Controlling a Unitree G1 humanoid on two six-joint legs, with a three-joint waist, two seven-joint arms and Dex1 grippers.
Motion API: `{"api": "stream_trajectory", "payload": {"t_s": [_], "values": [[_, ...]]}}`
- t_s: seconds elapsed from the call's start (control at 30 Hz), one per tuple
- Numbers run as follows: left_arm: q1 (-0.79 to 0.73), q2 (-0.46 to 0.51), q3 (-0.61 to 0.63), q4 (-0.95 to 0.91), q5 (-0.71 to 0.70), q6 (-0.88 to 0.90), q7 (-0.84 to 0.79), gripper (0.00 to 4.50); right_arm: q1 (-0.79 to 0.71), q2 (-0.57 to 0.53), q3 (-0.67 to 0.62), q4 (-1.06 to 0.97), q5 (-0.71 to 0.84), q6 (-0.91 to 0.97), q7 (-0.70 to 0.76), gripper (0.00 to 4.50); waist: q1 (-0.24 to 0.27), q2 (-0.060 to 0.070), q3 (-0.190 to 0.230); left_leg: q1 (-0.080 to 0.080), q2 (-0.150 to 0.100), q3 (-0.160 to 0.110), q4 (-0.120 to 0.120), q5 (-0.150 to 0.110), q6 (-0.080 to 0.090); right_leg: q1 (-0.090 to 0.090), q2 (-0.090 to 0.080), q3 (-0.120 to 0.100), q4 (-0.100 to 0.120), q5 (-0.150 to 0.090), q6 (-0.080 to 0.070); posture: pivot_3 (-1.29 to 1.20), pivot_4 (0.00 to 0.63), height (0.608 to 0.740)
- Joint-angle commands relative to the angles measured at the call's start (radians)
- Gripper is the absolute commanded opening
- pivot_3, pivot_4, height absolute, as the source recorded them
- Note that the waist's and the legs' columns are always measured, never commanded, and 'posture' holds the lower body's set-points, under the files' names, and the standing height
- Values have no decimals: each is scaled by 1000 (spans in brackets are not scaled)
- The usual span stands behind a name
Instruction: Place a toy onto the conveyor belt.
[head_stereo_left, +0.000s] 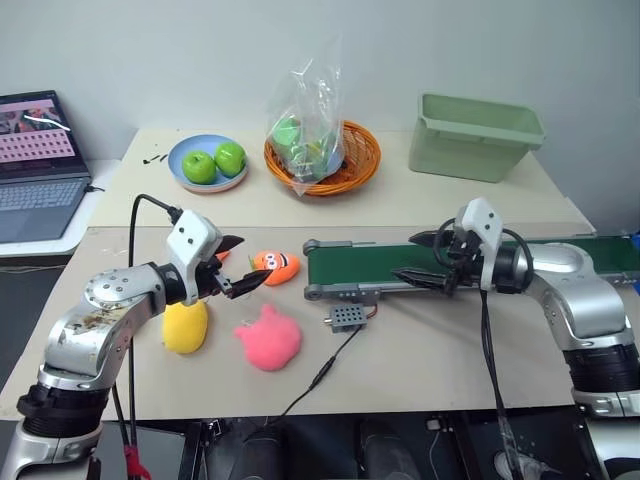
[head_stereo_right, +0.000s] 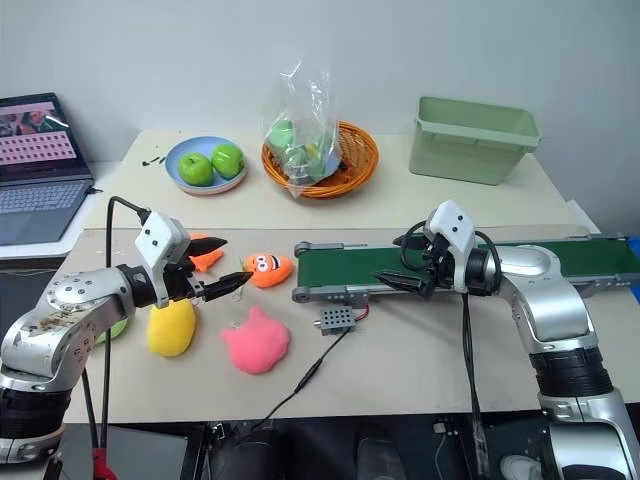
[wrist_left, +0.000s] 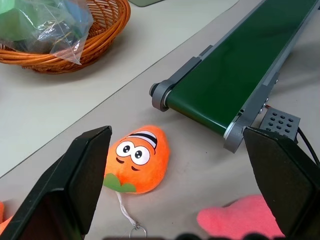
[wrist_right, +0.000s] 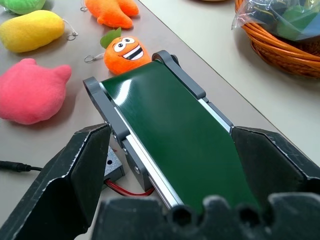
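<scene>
**Entry: both claws empty, toy not yet picked**

Left gripper (head_stereo_left: 243, 264): we have it spread wide and holding nothing, raised over the table and aimed at the orange smiling plush (wrist_left: 138, 158), which lies between its fingers (wrist_left: 75, 185) in the wrist view without touching them.

Right gripper (head_stereo_right: 403, 262): also released and empty, poised over the near end of the conveyor belt (wrist_right: 172, 135).

Around them: pink plush (head_stereo_left: 267, 337), yellow plush (head_stereo_left: 185, 326), a second orange plush (wrist_right: 111, 11), and a small grey box (head_stereo_left: 345, 318) with a cable beside the belt frame.

The toy (wrist_right: 21, 4): a lime-green plush at the far left of the group, beyond the yellow one; the right eye view shows a green sliver of it (head_stereo_right: 117, 328) behind our left arm.

Step in hand, as we judge it: the approach before any grasp. Next, the left claw must swing away from the orange plush, back towards the lime-green one, descend and close.

View differences: the right wrist view alone shows the toy's surface clearly; the head views add the plate of apples (head_stereo_left: 207, 165) and the green bin (head_stereo_left: 478, 135).
</scene>
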Motion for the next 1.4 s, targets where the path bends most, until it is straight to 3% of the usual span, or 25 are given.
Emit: {"api": "stream_trajectory", "payload": {"t_s": [0.03, 0.27, 0.37, 0.67, 0.77, 0.87, 1.03, 1.23, 1.4], "values": [[-2, 7, 28, -27, 15, -28, 9, 4447, -25, -1, -19, -5, 4, -14, 5, 4500, 0, 0, 0, 0, 0, 0, 0, 0, 0, 0, 0, 0, 0, 0, 0, 0, 150, 740], [2, -32, 135, -5, -16, -31, 69, 4447, -103, 21, -25, -18, 73, 29, 52, 4500, -5, 0, 0, 0, 1, 0, 0, 0, 0, 0, 0, 0, 0, 0, 0, 0, 150, 740], [32, -14, 165, 12, 43, -59, 104, 4447, -121, 26, -12, 2, 72, 14, 77, 4500, -1, 0, 0, 0, 0, -1, 0, 0, 0, 0, 0, 0, 0, 0, 0, 0, 150, 740], [175, -42, 426, 0, 33, 25, 266, 4447, -181, 83, 72, 98, 28, -63, 165, 4500, -6, 0, 0, 0, 0, 0, 0, 0, 0, 0, 0, 0, 0, 0, 0, 0, 150, 740], [208, -113, 571, -28, -55, 108, 345, 4447, -224, 121, 101, 159, 7, -98, 187, 4500, -6, 0, 0, 1, 0, 0, 0, 0, 0, 0, 0, 0, 1, 0, 0, 0, 150, 740], [204, -204, 785, -15, -263, 203, 417, 4447, -250, 148, 124, 197, -9, -128, 213, 4500, -5, 0, 0, 1, 1, -3, 0, 0, 0, 0, -1, -1, 1, 0, -1, 0, 150, 740], [294, -279, 1023, 26, -490, 273, 500, 4447, -284, 170, 143, 262, -46, -176, 237, 4500, -4, 0, 0, 1, 0, -8, 0, 0, -1, 0, -2, -1, 1, 1, -1, 0, 150, 740], [429, -363, 1114, 132, -706, 282, 507, 4447, -314, 193, 151, 333, -84, -222, 250, 4500, -3, 0, 0, 2, 0, -7, 0, 1, -2, 0, -2, -1, 1, 1, -1, 0, 150, 740], [474, -376, 1039, 286, -668, 262, 552, 4447, -329, 198, 151, 365, -109, -246, 257, 4500, -1, 0, 0, 5, 0, -3, 0, 2, -5, 3, -1, -2, 2, 1, -2, 0, 150, 740]]}}
